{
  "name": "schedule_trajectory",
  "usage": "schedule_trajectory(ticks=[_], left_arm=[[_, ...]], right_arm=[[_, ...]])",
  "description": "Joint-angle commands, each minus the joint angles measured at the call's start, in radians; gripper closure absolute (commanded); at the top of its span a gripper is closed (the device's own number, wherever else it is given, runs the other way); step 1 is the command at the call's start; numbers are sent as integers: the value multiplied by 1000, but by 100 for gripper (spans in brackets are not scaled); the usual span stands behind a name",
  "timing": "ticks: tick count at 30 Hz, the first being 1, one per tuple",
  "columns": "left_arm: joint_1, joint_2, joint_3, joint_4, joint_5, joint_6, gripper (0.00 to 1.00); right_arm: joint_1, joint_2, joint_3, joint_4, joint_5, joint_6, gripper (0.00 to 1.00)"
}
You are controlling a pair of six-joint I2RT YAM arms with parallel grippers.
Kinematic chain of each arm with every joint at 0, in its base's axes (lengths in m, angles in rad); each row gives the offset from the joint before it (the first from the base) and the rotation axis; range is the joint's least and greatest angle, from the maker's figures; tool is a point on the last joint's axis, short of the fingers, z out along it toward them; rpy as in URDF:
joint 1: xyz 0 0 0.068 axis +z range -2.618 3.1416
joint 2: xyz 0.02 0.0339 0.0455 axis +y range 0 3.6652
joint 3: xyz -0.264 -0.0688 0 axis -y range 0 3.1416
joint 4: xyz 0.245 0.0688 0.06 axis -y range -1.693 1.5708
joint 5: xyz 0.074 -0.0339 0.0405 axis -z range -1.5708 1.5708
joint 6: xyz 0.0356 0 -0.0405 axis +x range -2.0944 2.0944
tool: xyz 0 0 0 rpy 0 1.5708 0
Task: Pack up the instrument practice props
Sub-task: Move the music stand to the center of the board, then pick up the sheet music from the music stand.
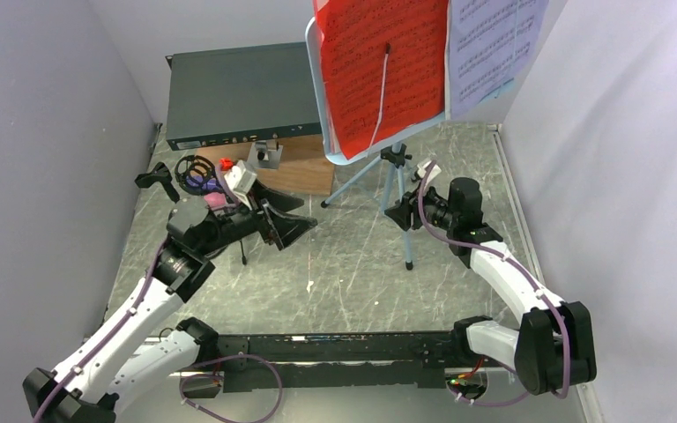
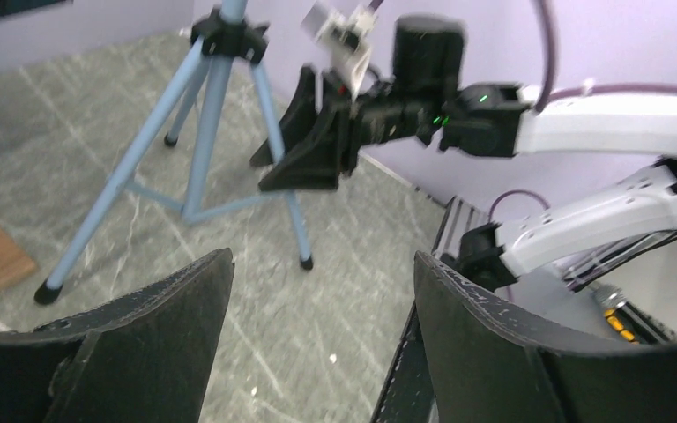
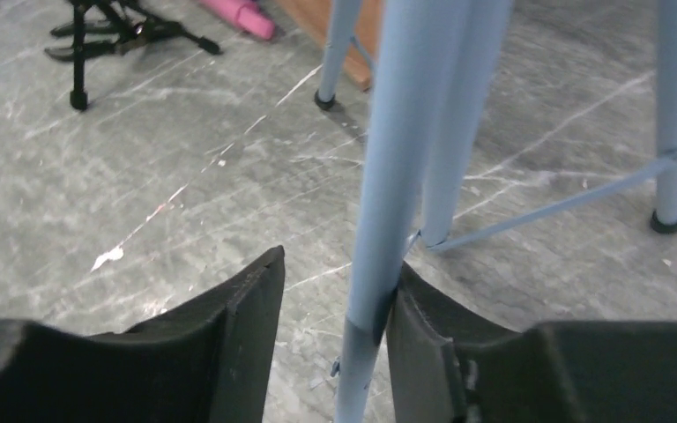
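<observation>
The light-blue music tripod (image 1: 391, 181) stands at the back middle. It holds a red music sheet (image 1: 383, 62) and a pale lavender sheet (image 1: 494, 44). My right gripper (image 1: 397, 214) is open around one tripod leg (image 3: 379, 220). The leg touches the right finger (image 3: 423, 335), with a gap to the left one. My left gripper (image 1: 304, 216) is open and empty above the floor (image 2: 322, 264), left of the tripod. A pink microphone (image 1: 216, 201) lies behind my left wrist and also shows in the right wrist view (image 3: 238, 15). A purple microphone in a black holder (image 1: 196, 172) sits at the back left.
A dark green rack box (image 1: 242, 92) lies at the back on a brown wooden board (image 1: 304, 167). A black tripod mic holder (image 3: 106, 31) stands on the floor near the pink microphone. Another black holder (image 1: 154, 179) is by the left wall. Grey walls close both sides.
</observation>
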Motion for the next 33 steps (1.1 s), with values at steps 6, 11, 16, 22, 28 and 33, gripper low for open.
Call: schedule_trajectory(ticks=[6,11,16,22,28,33], left_arm=[[-7,0,192,122,25,-291,18],[-8,66,302,112,-17,-469,18],[-22,159,462,22,-31,-578,21],[-100,225,553,-39,-86,-554,24],[-233,270,619,-119,-193,-406,31],[-322,290,670,-239,-402,-231,32]], right_arm=[[-19,-44,86,-289,-238,-326,25],[-61,-61,102,-360,-260,-390,15],[-90,-69,97,-361,-276,-394,14],[-104,-72,93,-361,-287,-398,13],[-103,-61,95,-372,-290,-408,13],[-104,-64,95,-375,-293,-410,13]])
